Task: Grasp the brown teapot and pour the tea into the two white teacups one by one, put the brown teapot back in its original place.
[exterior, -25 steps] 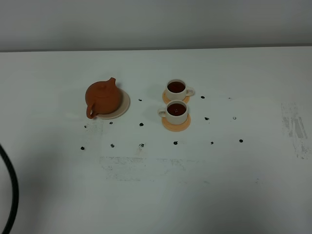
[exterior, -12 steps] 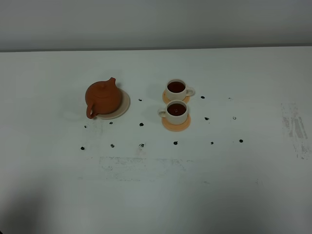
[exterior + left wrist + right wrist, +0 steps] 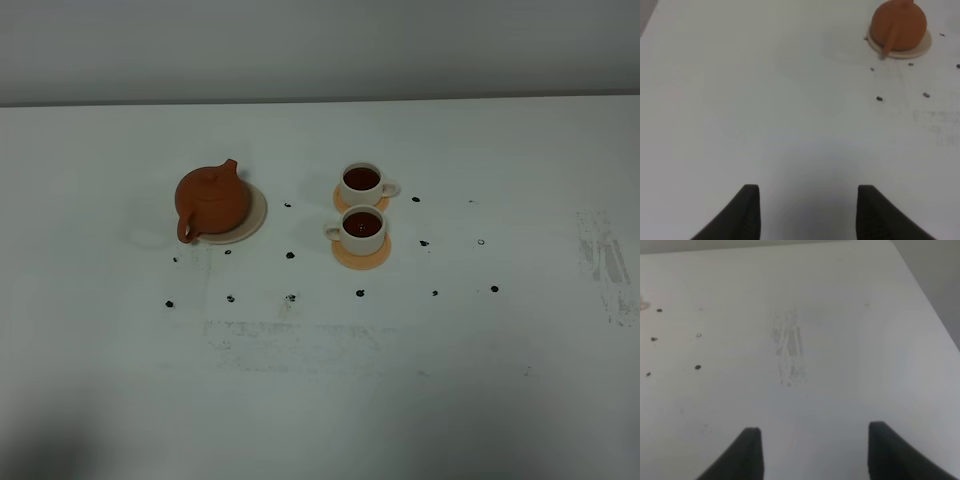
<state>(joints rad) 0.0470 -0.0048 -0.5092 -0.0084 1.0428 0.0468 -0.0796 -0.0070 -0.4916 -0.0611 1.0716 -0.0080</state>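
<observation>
Brown teapot [image 3: 212, 201] sits upright on the beige saucer [image 3: 256, 212], left-centre of the white table [image 3: 320, 380], lid on, spout pointing away, loop handle toward the camera. To its right, w/ a gap between, the two white teacups: far cup [image 3: 361, 183] and near cup [image 3: 361, 229], both w/ dark tea inside, each on an orange coaster [image 3: 361, 256]. Small black dots [image 3: 290, 255] scattered on the tabletop around them. Left gripper [image 3: 807, 212] well apart from the teapot, jaws spread, nothing between. Right gripper [image 3: 812, 455] over bare table, jaws apart too, empty.
</observation>
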